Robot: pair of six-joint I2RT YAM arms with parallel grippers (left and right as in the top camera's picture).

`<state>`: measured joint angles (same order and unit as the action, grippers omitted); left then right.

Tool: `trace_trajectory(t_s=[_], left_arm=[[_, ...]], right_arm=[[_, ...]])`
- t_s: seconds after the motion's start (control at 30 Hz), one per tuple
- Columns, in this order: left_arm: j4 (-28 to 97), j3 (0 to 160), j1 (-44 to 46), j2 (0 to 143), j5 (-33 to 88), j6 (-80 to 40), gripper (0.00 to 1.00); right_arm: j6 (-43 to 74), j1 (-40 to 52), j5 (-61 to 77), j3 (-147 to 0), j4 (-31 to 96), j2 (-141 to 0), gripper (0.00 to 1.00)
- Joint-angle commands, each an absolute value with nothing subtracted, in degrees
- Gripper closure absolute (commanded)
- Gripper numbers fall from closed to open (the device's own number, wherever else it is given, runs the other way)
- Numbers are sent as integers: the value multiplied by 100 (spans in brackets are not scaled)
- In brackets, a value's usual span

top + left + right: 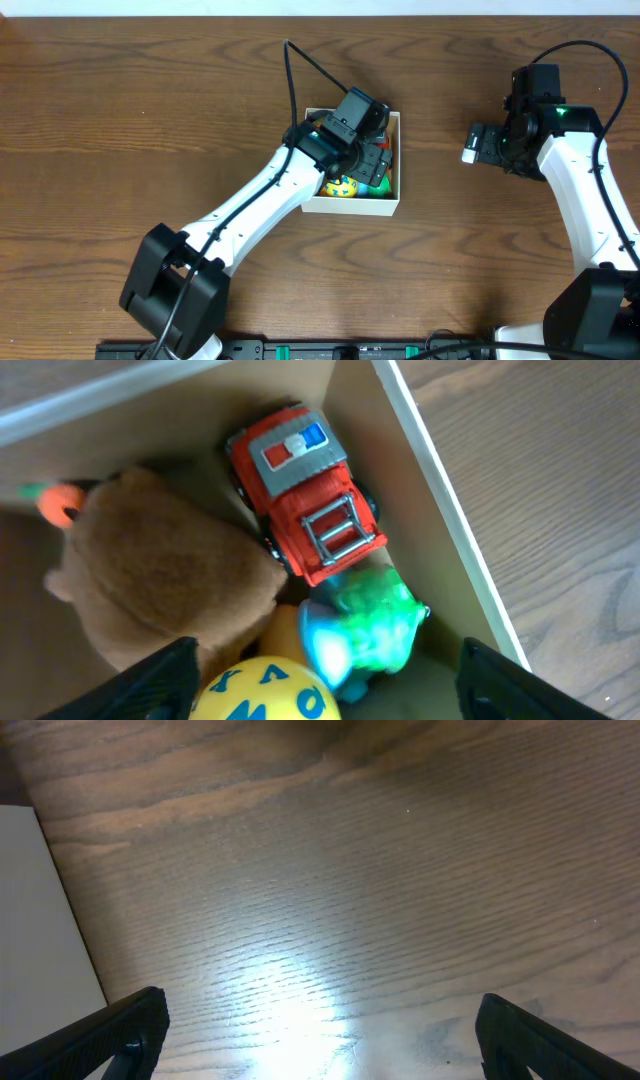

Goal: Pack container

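Above the box (pixel 355 207), the left tool (pixel 328 678), wide open and empty, should rise straight, clearing the truck (pixel 305 495).

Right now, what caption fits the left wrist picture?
Left gripper open over the container holding red truck, brown plush, green toy, yellow ball.

Robotics lab: left arm (pixel 260 200), right arm (pixel 585 190), wooden table (pixel 120 120).
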<state>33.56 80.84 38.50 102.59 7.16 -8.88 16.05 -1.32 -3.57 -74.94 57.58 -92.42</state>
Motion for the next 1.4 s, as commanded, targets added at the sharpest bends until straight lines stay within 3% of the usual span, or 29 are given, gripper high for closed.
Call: trace_trajectory(t_s=[0.0, 0.17, 0.43, 0.67, 0.83, 1.03, 1.37], left_arm=[[3404, 8093, 3636, 9909, 663, -858, 11], [3656, 8093, 3072, 9100, 585, -862, 1], [4213, 8090, 1444, 8044, 364, -888, 2], [4324, 8086, 436, 8119, 364, -882, 2], [4397, 8086, 178, 8180, 364, -880, 2], [4716, 8060, 134, 7926, 364, -812, 2], [4418, 6451, 137, 5690, 366, -652, 2]], right_arm=[[1551, -169, -362, -7520, 5725, -9255, 1], [1374, -139, -362, -7520, 5631, -9253, 1], [1039, 445, -604, -7535, 5135, -9249, 1], [954, 1092, -1011, -7535, 3865, -9249, 1], [760, 1109, -1028, -7535, 3369, -9223, 1], [1020, 1072, -1057, -7533, 3771, -8718, 1], [1544, 1094, -1492, -7190, 4178, -6932, 1]])
